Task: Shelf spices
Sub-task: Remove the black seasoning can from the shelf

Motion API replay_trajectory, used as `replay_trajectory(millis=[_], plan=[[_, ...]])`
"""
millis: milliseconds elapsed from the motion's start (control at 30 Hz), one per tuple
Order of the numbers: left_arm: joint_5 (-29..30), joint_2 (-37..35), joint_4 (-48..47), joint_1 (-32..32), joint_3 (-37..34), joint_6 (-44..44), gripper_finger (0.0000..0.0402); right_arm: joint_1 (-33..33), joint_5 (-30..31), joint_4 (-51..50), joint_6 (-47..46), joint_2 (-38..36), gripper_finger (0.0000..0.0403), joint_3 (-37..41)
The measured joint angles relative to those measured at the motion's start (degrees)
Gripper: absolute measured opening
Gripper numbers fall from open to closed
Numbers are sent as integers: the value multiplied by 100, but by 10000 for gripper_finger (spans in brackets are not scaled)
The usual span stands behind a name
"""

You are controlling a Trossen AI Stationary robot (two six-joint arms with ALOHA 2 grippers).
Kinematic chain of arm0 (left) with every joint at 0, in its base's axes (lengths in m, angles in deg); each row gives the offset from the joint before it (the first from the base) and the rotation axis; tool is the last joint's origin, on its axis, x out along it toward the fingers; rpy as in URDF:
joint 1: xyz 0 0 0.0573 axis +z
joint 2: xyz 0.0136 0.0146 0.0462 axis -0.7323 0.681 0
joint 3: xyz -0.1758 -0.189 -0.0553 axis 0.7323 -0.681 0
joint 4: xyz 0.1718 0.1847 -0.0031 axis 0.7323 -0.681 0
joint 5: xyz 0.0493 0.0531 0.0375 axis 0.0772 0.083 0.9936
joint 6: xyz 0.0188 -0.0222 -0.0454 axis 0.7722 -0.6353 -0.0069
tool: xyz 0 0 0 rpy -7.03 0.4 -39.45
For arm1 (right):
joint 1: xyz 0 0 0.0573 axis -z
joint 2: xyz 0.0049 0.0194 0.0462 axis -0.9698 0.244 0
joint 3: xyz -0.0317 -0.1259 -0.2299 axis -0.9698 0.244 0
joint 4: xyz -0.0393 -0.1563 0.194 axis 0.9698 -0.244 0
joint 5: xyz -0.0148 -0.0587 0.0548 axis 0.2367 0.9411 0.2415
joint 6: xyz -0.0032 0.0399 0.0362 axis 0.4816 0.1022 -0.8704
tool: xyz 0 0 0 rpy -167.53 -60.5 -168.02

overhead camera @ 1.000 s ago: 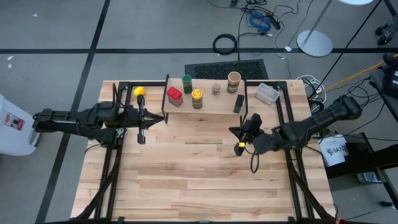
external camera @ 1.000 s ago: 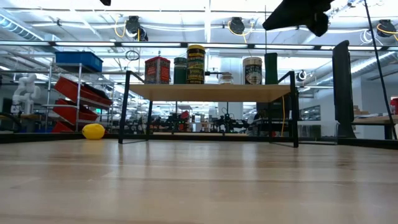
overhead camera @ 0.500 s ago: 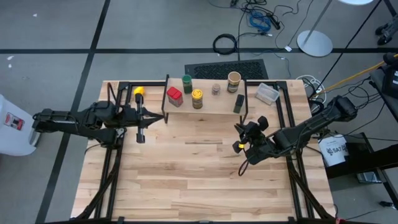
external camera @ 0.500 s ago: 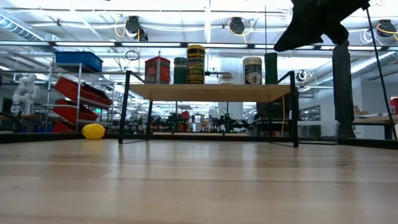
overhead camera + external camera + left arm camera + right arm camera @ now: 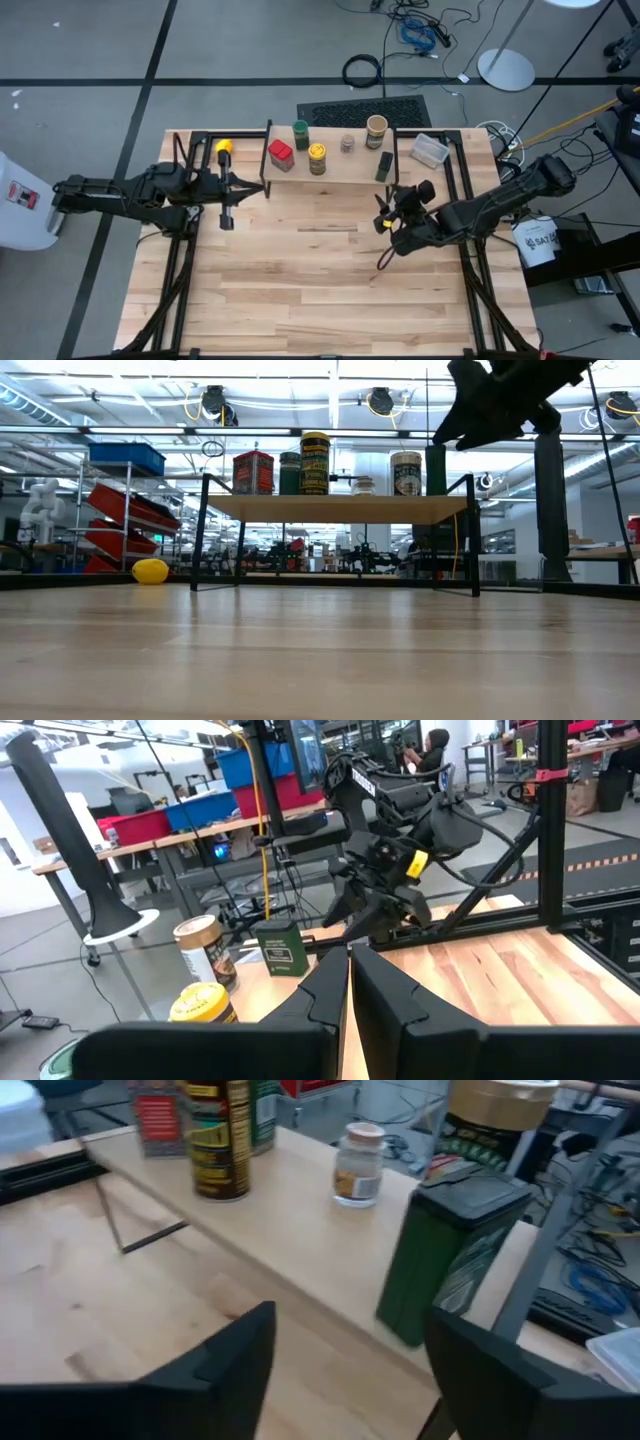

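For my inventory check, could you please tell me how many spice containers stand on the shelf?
6, all on the light wooden shelf: red square tin, green-lidded jar, yellow-lidded jar, tiny brownish jar, tan round-topped jar, dark rectangular box. None appears hidden.

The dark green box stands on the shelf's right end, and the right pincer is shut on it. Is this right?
Not quite. The dark green box does stand on the right end of the shelf, but the right pincer is open and holds nothing; the right wrist view shows its fingers spread apart, short of the box and not touching it. The rest is correct.
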Motion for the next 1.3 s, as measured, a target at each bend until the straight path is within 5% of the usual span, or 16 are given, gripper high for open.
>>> replay_trajectory(millis=[333,1300], plan=[[2,2,-9,0,0,-4,26,577,112,99,-141,0,327,0],[3,2,-3,-1,0,-4,26,1541,53,636,219,476,322,0]])
